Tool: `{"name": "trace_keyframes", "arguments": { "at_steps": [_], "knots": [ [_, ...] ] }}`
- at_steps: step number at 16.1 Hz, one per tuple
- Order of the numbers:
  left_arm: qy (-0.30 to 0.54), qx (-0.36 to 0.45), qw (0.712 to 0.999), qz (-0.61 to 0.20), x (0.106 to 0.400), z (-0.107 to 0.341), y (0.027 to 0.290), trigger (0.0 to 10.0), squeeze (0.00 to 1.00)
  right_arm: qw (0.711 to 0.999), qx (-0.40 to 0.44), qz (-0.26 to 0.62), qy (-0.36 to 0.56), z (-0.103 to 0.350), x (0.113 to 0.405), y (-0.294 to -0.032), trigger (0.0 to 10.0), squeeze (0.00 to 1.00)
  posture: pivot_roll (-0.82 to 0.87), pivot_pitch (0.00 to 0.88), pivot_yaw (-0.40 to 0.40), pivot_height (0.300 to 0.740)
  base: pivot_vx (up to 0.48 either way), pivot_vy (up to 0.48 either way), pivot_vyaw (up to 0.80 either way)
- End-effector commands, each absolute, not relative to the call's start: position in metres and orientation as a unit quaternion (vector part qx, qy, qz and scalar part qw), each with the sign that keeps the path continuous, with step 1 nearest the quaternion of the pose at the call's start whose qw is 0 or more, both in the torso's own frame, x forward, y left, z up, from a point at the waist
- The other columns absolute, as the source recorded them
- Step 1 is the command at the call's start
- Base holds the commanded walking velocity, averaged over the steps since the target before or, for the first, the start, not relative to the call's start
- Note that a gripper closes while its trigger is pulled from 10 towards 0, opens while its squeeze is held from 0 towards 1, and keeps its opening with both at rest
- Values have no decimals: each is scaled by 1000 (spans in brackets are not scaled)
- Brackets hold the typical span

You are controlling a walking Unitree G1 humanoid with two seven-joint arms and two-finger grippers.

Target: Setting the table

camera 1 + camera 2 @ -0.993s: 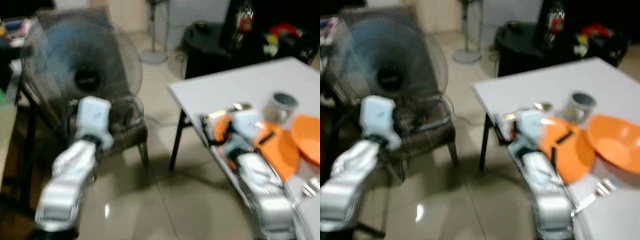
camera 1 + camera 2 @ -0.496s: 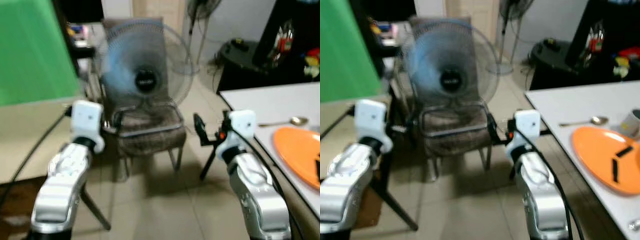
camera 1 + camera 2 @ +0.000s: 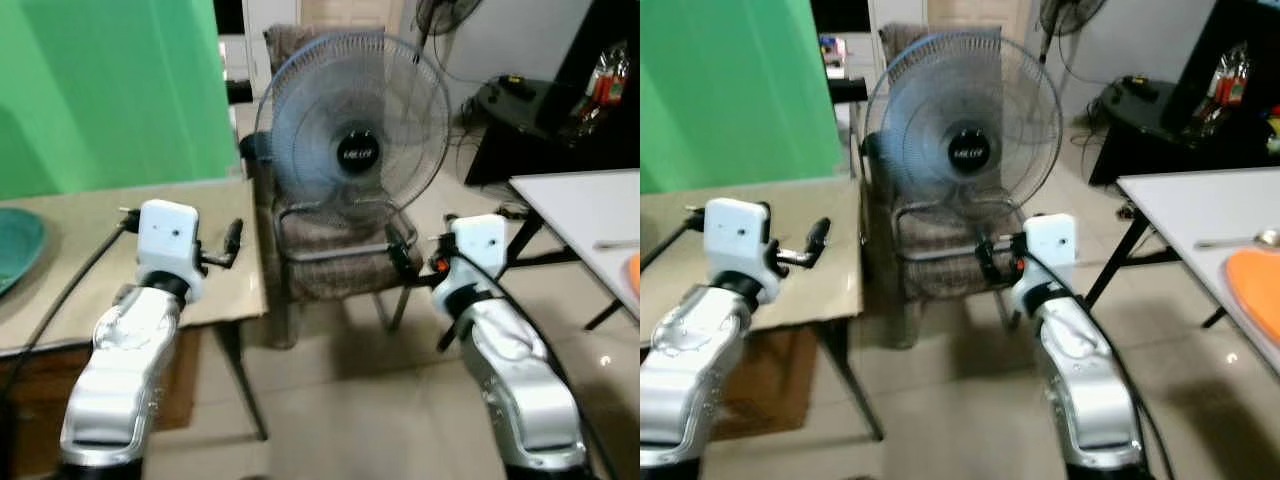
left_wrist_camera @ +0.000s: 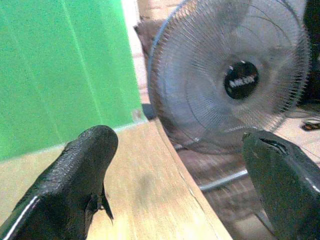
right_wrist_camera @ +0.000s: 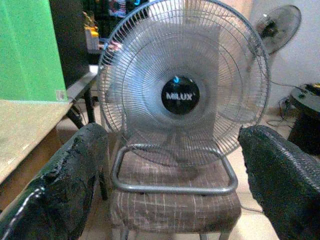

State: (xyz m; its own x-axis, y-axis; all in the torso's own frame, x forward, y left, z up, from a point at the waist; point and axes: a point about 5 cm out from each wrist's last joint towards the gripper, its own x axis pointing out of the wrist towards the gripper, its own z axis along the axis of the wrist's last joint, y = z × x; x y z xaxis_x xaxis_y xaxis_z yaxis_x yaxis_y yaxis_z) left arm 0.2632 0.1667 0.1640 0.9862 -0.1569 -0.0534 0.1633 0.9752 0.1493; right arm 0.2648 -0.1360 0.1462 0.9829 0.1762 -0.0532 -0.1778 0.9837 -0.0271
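An orange plate (image 3: 1255,290) lies on the white table (image 3: 1180,200) at the far right edge, with a spoon (image 3: 1240,240) beside it. A teal plate (image 3: 15,250) rests on the beige table (image 3: 60,270) at the far left. My left gripper (image 3: 232,245) hovers open over the beige table's right end, holding nothing. My right gripper (image 3: 400,255) is open and empty in front of a chair (image 3: 330,260). In the wrist views, the left gripper (image 4: 175,145) and right gripper (image 5: 172,145) each have their fingers spread wide.
A large standing fan (image 3: 358,130) sits on the chair straight ahead, between the two tables. A green screen (image 3: 110,90) stands behind the beige table. A dark low table (image 3: 1150,110) with clutter is at the back right. Tiled floor (image 3: 350,400) lies below.
The whole view has swung left: the white table slid to the right edge, and the green screen and beige table came in. The right gripper is off the orange plate.
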Motion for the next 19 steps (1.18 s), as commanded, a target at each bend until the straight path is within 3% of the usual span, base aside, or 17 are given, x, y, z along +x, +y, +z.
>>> {"name": "trace_keyframes", "arguments": {
  "at_steps": [1, 8, 19],
  "knots": [
    [24, 85, 994, -63, 262, 164, 173, 10000, 0, 995, -17, 94, 20, 149, 268, -132, 10000, 1000, 113, 0, -2, 740, 0, 360, 0],
    [21, 86, 993, -72, 260, 167, 172, 10000, 0, 993, -6, 112, 24, 148, 268, -128, 10000, 1000, 128, 0, -10, 740, 0, 350, 138],
    [11, 89, 994, -64, 265, 170, 169, 10000, 0, 995, -16, 100, 19, 152, 278, -137, 10000, 1000, 126, 0, 9, 740, 0, 0, 800]
  ]
}}
